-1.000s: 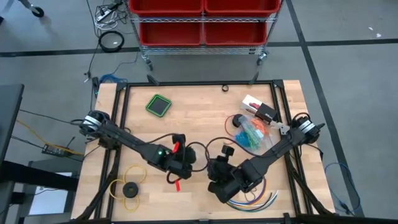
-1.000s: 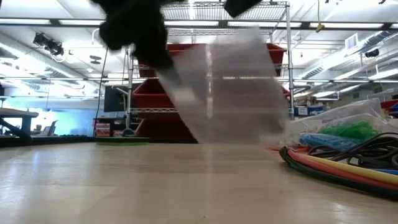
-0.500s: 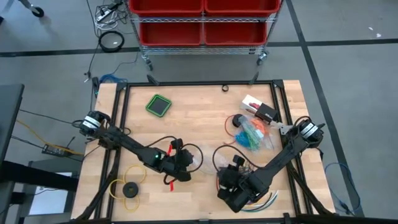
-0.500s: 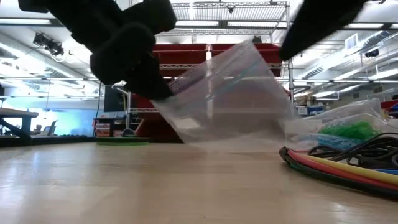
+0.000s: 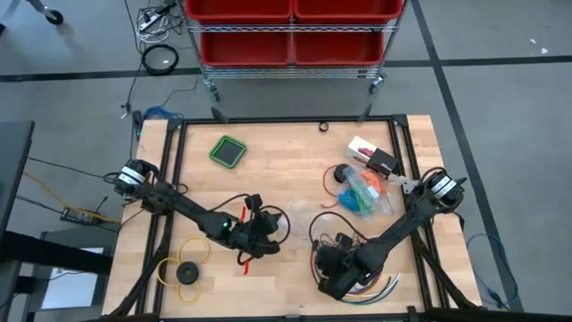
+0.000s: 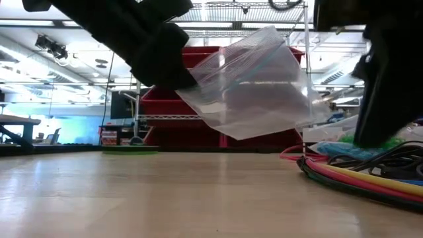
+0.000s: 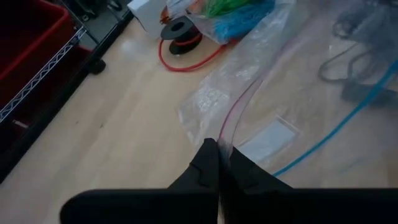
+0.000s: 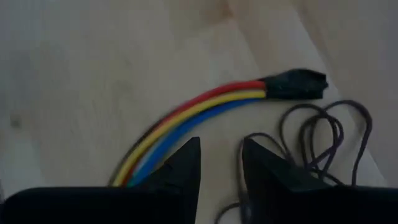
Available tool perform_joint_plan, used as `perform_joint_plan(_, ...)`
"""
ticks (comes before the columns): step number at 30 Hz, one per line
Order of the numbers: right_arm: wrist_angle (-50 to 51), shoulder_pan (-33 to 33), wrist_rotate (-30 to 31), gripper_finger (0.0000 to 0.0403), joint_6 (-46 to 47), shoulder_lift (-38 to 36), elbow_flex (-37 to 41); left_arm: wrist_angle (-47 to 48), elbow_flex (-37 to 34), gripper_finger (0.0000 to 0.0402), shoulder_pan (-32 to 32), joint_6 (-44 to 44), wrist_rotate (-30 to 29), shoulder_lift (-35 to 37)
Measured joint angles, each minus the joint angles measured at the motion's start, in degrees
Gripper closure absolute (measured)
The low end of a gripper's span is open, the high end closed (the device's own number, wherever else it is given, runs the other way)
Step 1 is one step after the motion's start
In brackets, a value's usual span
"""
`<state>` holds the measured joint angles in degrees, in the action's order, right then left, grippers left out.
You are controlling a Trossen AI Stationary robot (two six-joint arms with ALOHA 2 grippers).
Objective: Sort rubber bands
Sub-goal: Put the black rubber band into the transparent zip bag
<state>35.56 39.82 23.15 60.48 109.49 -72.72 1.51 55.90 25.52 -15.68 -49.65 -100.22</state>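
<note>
The clear plastic bag (image 6: 254,86) now hangs off the table, pinched at its rim by the left gripper (image 7: 219,163). Rubber bands (image 5: 363,195), blue and green bunches, lie bagged right of centre. Right gripper (image 8: 220,163), lowered, gapes unclenched over dark purple loops (image 8: 317,140) beside the cables (image 8: 186,121).

Left claw (image 7: 219,163) is holding the bag (image 6: 254,86) clear of the worktop (image 6: 165,192); right claw (image 8: 219,158) is dropping over the cables (image 8: 193,118).
</note>
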Motion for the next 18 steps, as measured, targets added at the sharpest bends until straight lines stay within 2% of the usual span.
perform_joint_plan(7, -1.7, -2.2, -3.6, 0.0296, 0.3, 0.0, 5.1, 0.1, 0.0, 0.0401, 0.0, 0.3, -0.2, 0.0)
perform_joint_plan(13, -8.5, -3.3, -6.9, 0.0301, 1.0, -0.5, 10.0, 0.1, 0.0, 0.0401, 0.0, 0.5, -0.2, 0.0)
perform_joint_plan(15, -8.2, -3.3, -6.9, 0.0323, 1.2, -0.4, 10.2, 0.2, 0.0, 0.0402, 0.0, 0.5, -0.2, 0.0)
perform_joint_plan(18, -7.5, -3.2, -7.1, 0.0385, 0.1, -0.3, 9.4, 0.2, 0.0, 0.0402, -0.3, 0.5, -0.1, 0.0)
